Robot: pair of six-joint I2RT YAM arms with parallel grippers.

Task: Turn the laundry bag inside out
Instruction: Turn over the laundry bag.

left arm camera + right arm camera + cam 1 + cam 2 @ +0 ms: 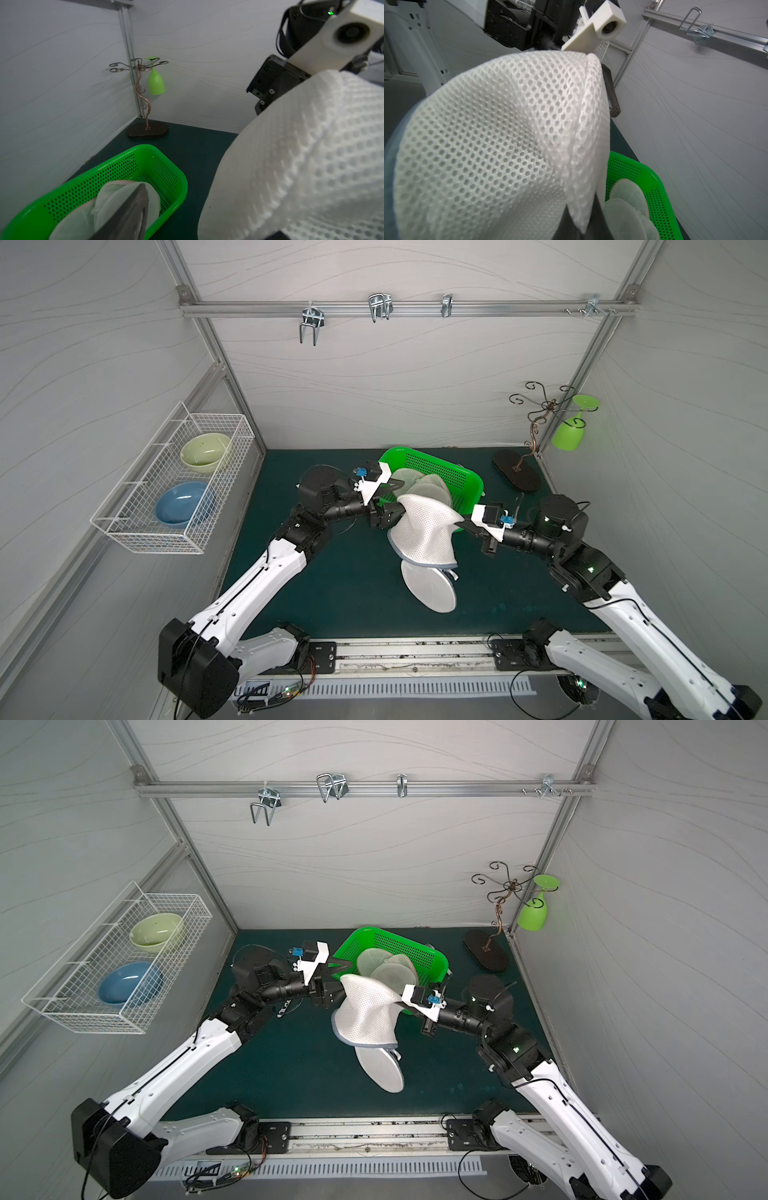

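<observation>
The white mesh laundry bag (424, 531) hangs in the air above the dark green mat (332, 572) in both top views. Its round flat end panel (430, 589) dangles below it. My right gripper (459, 523) holds the bag's right side; in the right wrist view its jaws (581, 225) are shut on a fold of the mesh (508, 135). My left gripper (397, 499) is at the bag's left corner with its jaws wide apart. In the left wrist view one finger (128, 214) stands over the green basket, and the bag (301, 166) drapes over the other.
A green perforated basket (467, 479) holding pale round mesh bags (419, 487) sits just behind the grippers. A scrolled metal stand (515, 472) with a hanging green glass (567, 435) is at the back right. A wire rack (124, 531) with two bowls is on the left wall.
</observation>
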